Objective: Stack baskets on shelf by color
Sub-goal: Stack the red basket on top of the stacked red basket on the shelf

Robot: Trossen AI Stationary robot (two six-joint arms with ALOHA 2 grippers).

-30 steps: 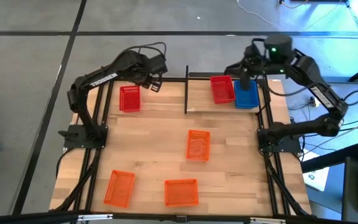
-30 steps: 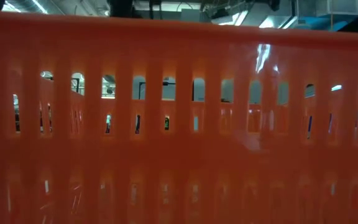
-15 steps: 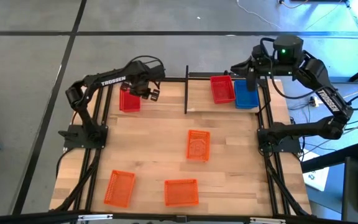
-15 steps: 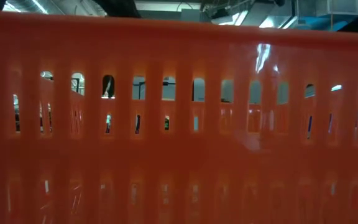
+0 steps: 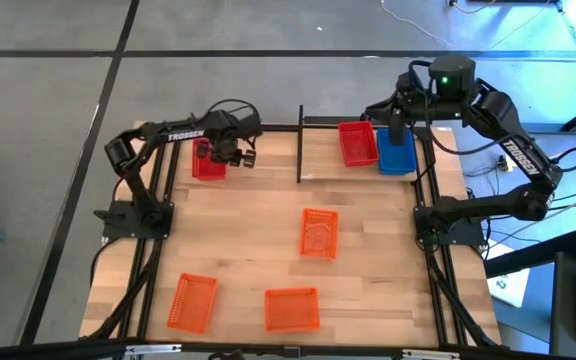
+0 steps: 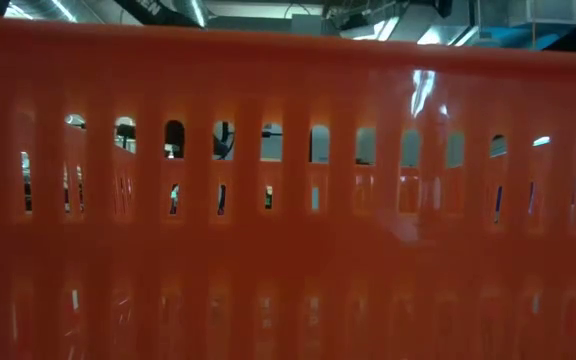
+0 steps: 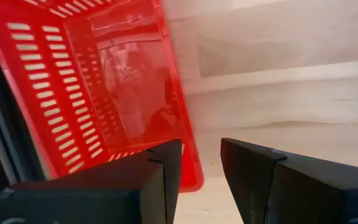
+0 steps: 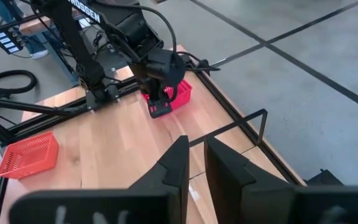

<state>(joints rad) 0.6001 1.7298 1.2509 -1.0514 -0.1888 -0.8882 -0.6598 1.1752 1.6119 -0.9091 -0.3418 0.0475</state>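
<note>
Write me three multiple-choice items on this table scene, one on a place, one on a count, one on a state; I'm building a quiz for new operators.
1. Where is the left claw?
A. over the red basket at the table's far left
B. over the orange basket in the middle
C. off the table

2. How many orange baskets lie on the table?
A. one
B. three
C. five

3. How do the left claw's fingers stand?
A. shut on a blue basket
B. open, holding nothing
C. shut on an orange basket

Answers:
1. A: in the high view the left claw sits at the red basket.
2. B: one orange basket mid-table, two near the front edge.
3. B: the left wrist view shows a gap between the fingers, the red basket's rim in front of them and nothing between them.
</note>
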